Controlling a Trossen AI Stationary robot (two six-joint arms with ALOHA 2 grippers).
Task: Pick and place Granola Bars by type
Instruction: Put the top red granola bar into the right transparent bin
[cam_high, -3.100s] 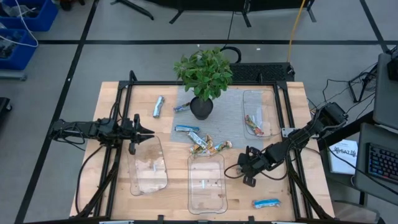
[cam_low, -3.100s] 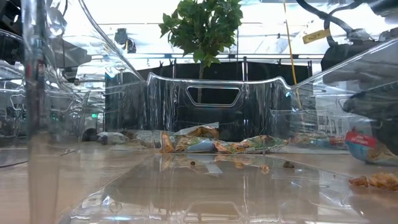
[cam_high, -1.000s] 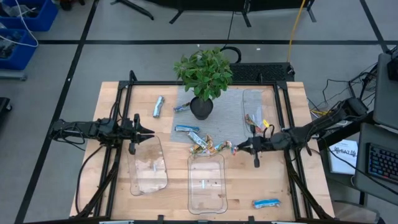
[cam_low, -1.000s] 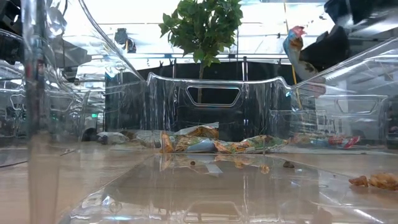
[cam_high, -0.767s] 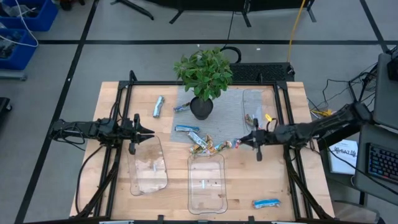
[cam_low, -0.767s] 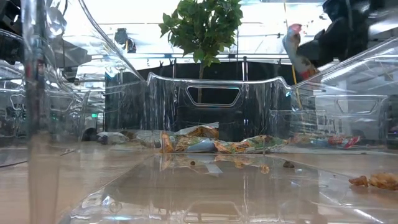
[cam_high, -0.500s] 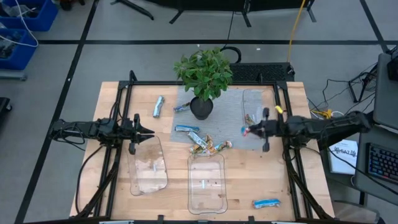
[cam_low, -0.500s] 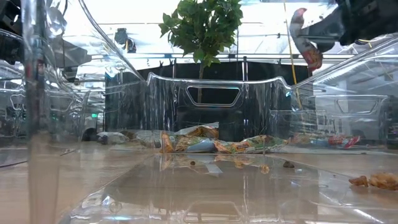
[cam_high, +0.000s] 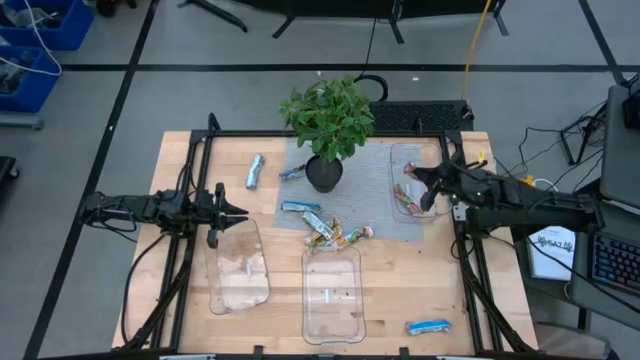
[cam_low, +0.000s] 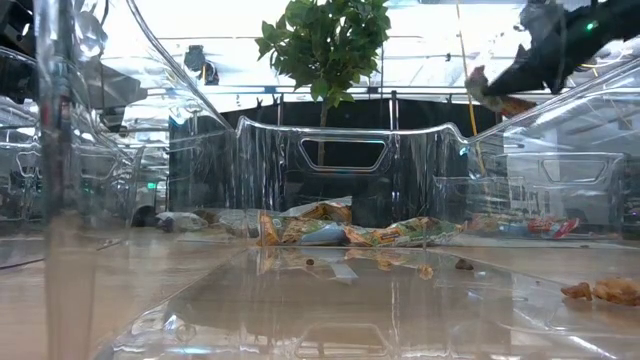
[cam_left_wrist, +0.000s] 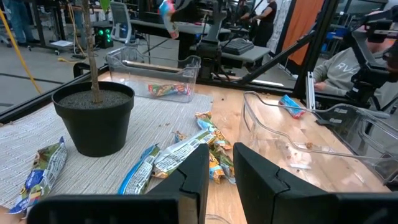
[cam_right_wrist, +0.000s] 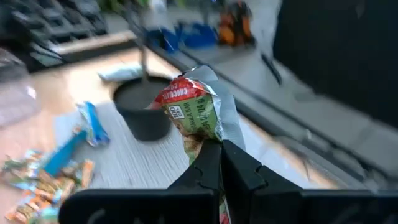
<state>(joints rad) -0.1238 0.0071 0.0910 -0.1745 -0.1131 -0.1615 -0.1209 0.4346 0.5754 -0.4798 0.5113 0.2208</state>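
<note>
My right end effector (cam_high: 418, 189), clamped on a red-and-green bar (cam_right_wrist: 194, 112), hangs over the far-right tray (cam_high: 397, 152) holding some; several bars (cam_high: 328, 232) remain on the desk; left end effector (cam_high: 232, 212) idles slightly apart.

A black potted plant (cam_high: 325, 172) was set near the wooden table's (cam_high: 182, 165) back edge; loose shiny-wrapped granola bars (cam_high: 332, 232) were heaped before it, with clear plastic trays (cam_high: 333, 300) along the front edge.

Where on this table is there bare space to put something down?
Bare wood lies around the silver bar at the far left and between the middle tray and the lone blue bar. The bar pile by the plant pot is crowded.
</note>
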